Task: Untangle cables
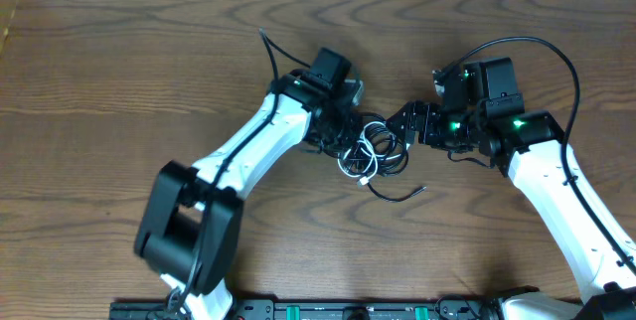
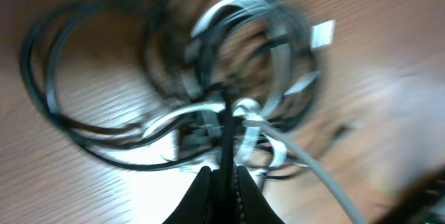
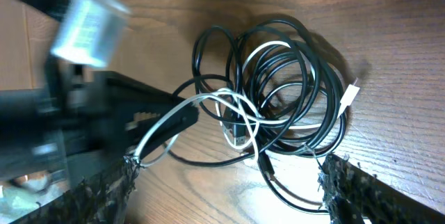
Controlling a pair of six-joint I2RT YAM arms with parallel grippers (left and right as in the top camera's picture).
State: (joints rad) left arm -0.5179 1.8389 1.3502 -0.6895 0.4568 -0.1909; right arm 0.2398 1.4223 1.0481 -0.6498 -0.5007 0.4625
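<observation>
1. Nearest, a loose black tail (image 1: 397, 194) is seen curving out of the tangle across the bench (image 1: 119, 81).
2. Just beyond, the cables (image 1: 373, 153) are found in one knotted coil at bench centre, with black loops wound through by a white cord (image 3: 240, 104).
3. At the coil's left edge, the left fingers (image 2: 201, 197) are pressed together, pinching a dark strand; this view is blurred.
4. At the coil's right edge, the right fingers (image 3: 97, 190) are held spread wide, with nothing gripped.

I see white shells and black joints on both arms, left arm (image 1: 248, 139) and right arm (image 1: 553, 176). Green lights (image 1: 516, 124) glow on the right one. The jaws are black and rough-faced.
</observation>
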